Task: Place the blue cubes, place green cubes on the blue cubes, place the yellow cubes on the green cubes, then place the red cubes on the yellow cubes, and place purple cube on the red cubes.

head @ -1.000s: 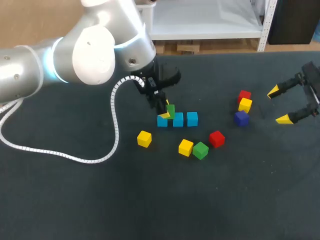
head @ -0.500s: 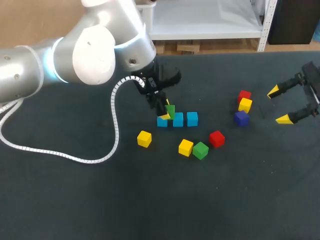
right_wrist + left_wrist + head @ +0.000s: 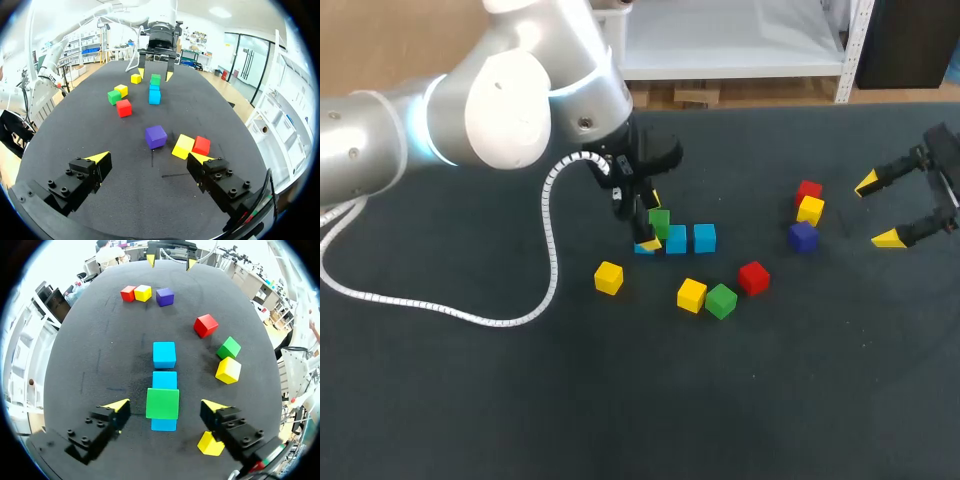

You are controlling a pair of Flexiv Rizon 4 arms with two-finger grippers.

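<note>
Left of centre, the left gripper [image 3: 653,224] is straddling, fingers apart and not touching, a green cube [image 3: 660,220] bridging two blue cubes [image 3: 677,240], likely starting the second tier. The right gripper [image 3: 877,210] is hanging open-fingered at the right edge.

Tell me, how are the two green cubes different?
The stacked green cube rests on blue cubes; the loose green cube rests on the table. The stacked green cube lies between the open fingers of the left gripper; the loose green cube lies beside a yellow cube, away from that gripper. Both look the same colour and size.
</note>
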